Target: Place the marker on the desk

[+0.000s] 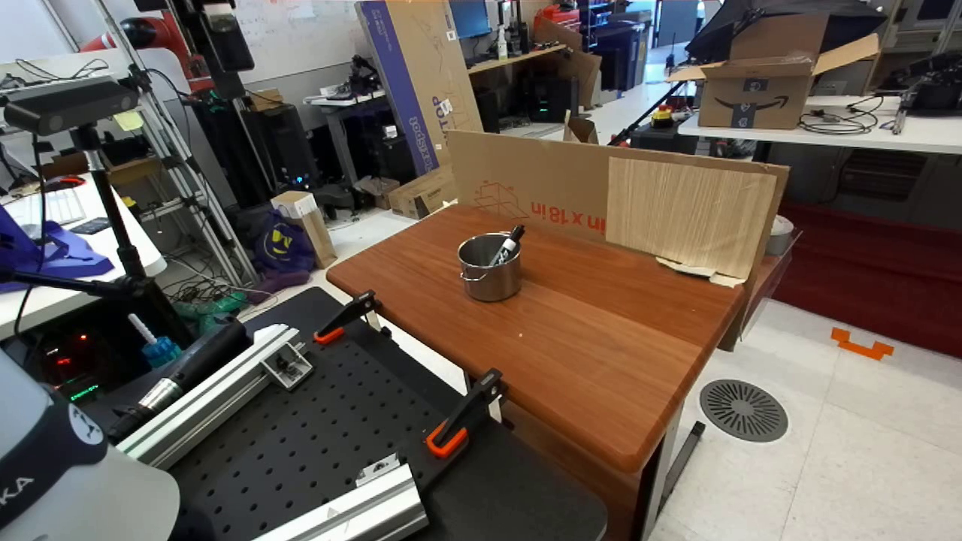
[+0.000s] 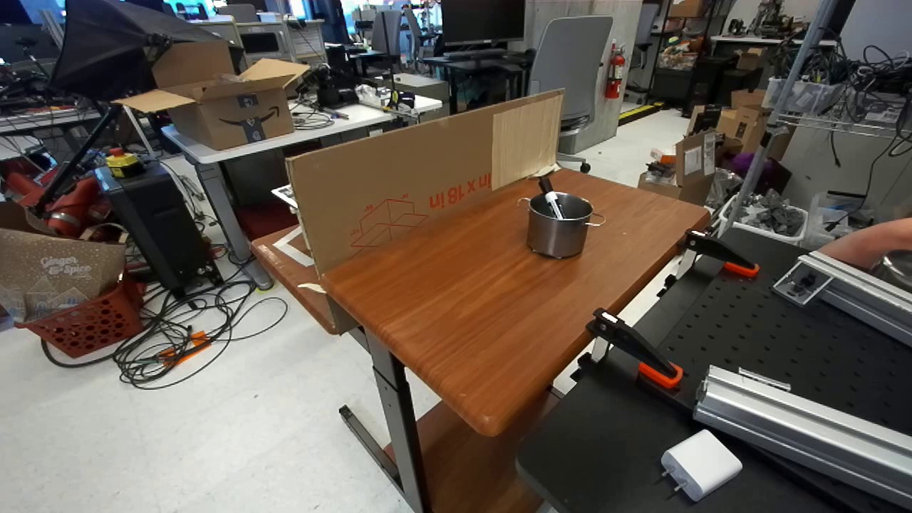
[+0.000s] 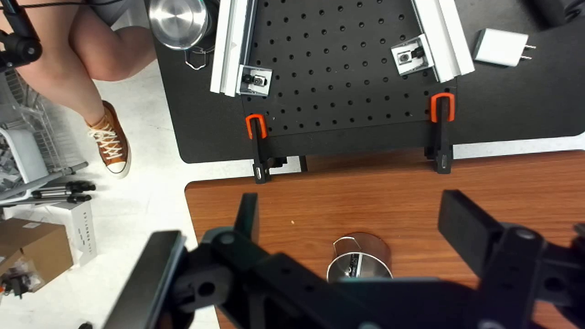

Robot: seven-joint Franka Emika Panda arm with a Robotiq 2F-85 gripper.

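The marker (image 1: pixel 508 246) is black with a white strip and leans inside the grey metal cup (image 1: pixel 492 282). Its black end sticks up past the rim, as in the exterior view (image 2: pixel 547 191). The cup stands upright on the reddish-brown desk (image 1: pixel 601 330); its sides show in an exterior view (image 2: pixel 556 241). In the wrist view, my gripper (image 3: pixel 351 208) is wide open with nothing between its fingers. The cup (image 3: pixel 378 249) and part of the marker (image 3: pixel 354 265) show below the gap, partly hidden by the gripper body. The gripper is at the upper left of the first exterior view and outside the second.
A cardboard panel (image 2: pixel 413 178) stands along the desk's far edge. A black perforated board (image 1: pixel 301 428) with metal rails, orange-black clamps (image 1: pixel 458 421) and a white charger (image 2: pixel 702 463) adjoins the desk. A metal pot (image 3: pixel 178 22) and a person's leg (image 3: pixel 68 87) are at the board's end.
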